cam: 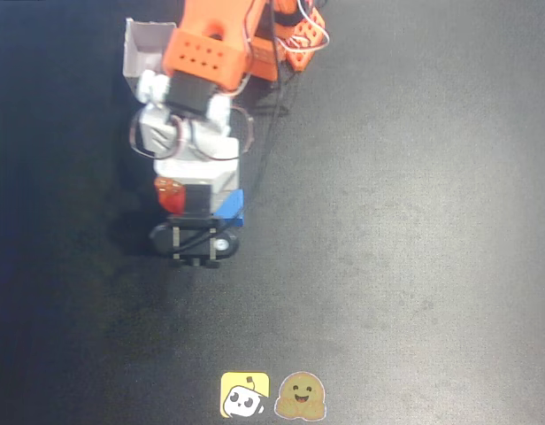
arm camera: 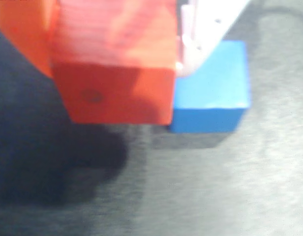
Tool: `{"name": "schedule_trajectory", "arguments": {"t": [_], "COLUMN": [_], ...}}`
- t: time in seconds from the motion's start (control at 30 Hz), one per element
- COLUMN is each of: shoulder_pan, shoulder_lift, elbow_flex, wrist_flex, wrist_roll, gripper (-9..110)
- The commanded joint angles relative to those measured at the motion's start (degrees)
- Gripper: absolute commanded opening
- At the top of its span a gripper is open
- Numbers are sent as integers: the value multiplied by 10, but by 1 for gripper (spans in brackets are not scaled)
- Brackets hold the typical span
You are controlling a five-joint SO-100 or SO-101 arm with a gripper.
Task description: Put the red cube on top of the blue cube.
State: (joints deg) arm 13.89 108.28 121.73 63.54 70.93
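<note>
While gripped, red cube (arm camera: 114, 64) above table (arm camera: 230, 187).

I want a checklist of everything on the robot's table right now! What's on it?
Surface: dark matte table, bare over most of it.
Job's things: red cube held between the fingers, raised beside the blue cube, not on top of it. The blue cube sits on the table.
Clutter: white open box at the top of the overhead view, partly hidden by the arm; two small stickers near the bottom edge.
Hand: the hand is shut on the red cube.
Cables: thin wires run along the arm.
Surroundings: nothing seen beyond the table.
</note>
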Motion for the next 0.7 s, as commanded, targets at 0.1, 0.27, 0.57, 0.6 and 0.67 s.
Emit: {"name": "schedule_trajectory", "arguments": {"t": [0.1, 0.27, 0.57, 0.6, 0.67], "shoulder_pan": [-25, -40, -67, -69, -69], "shoulder_lift": [47, 80, 96, 95, 89], "elbow_flex": [45, 86, 118, 121, 125], "wrist_flex": [-35, -41, -64, -70, -82], "wrist_roll": [14, 26, 51, 52, 53], "gripper": [2, 2, 2, 2, 2]}}
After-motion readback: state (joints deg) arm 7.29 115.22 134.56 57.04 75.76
